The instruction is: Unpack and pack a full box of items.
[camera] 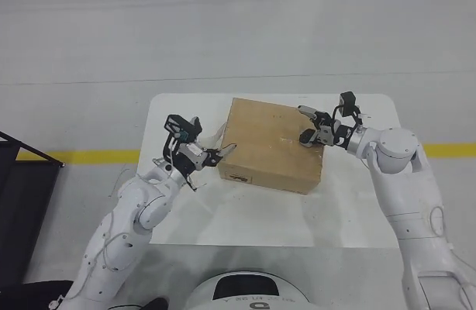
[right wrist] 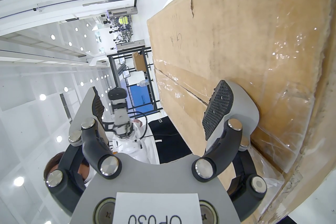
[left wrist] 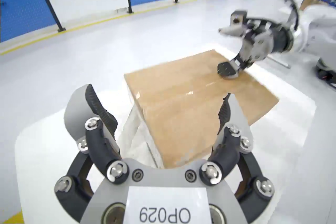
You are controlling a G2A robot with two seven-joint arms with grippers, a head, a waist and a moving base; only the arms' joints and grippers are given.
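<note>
A closed brown cardboard box (camera: 273, 143), its top seam sealed with clear tape, stands in the middle of the white table (camera: 354, 217). My left gripper (camera: 220, 144) is open at the box's left edge, its fingers spread about the near corner without touching it (left wrist: 157, 104). My right gripper (camera: 306, 124) is open at the box's right side, and one finger pad (right wrist: 218, 109) rests on the taped box top (right wrist: 249, 38) near the seam while the other finger stands off the box. The same right gripper (left wrist: 228, 50) appears across the box (left wrist: 194, 93) in the left wrist view.
A dark cart or frame (camera: 9, 186) stands on the floor left of the table. A yellow line (camera: 91, 156) runs across the floor behind it. Bare table surface lies in front of the box and to its right.
</note>
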